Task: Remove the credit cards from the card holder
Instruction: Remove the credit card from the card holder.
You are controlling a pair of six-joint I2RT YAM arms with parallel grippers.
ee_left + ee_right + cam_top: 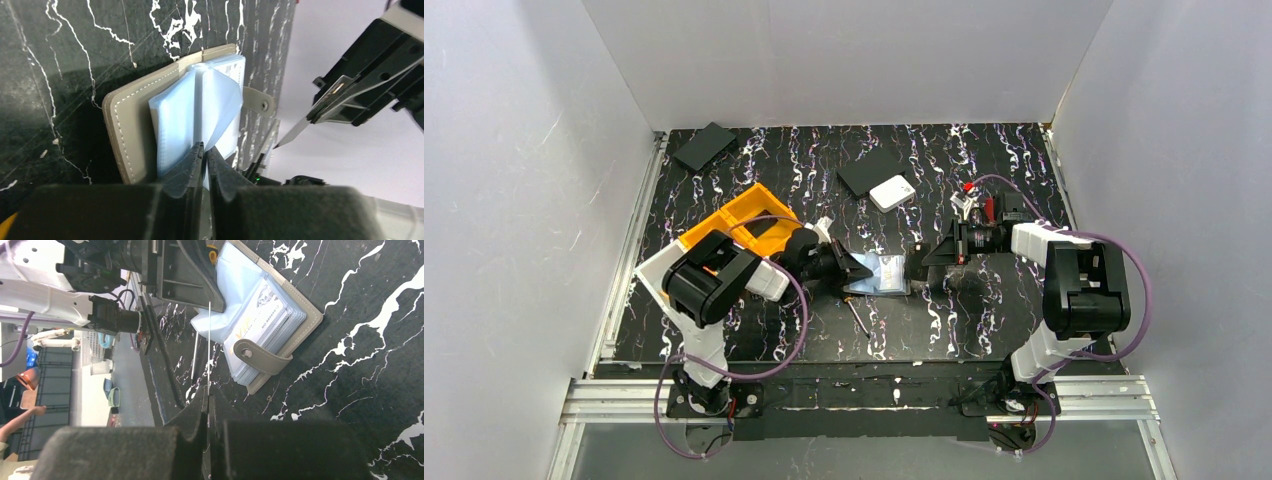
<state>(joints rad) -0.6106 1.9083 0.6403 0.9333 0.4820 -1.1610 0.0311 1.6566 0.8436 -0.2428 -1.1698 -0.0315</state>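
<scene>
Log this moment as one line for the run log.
phase: card extraction | left gripper: shut on card holder sleeve | right gripper: shut on credit card, clear of holder | holder: open, lying flat

Taupe card holder, pale-blue inside; blk table w/ white marbling; orange bin.

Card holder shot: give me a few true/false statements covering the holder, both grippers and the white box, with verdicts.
1. The card holder lies open on the table. True.
2. The left gripper is open and clear of the holder. False: it is shut on a pale blue sleeve of the holder.
3. The right gripper pinches a thin card. True.
4. The white box sits inside the orange bin. False: it is on the table, beyond the holder.
</scene>
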